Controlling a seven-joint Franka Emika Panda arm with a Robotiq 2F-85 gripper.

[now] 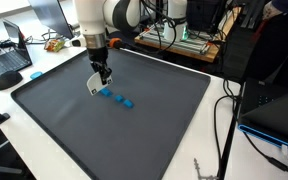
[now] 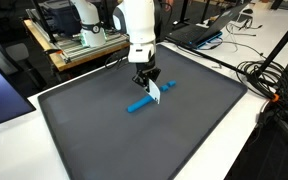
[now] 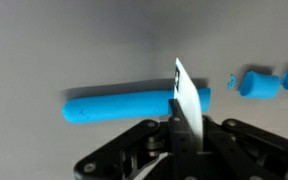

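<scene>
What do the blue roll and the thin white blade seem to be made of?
The blue roll: probably modelling dough, matte and soft-looking; cut pieces lie beside it. The white blade: likely stiff plastic, smooth, thin and flat; it could be card.

Ext cams, high, diff. angles, share mat [image 1: 154, 130]; wrist cam close, downward.

Blue roll [image 3: 119, 106] looks matt, doughy — white blade [image 3: 187, 100] smooth — mat [image 2: 94, 140] dull rubber or plastic.
</scene>
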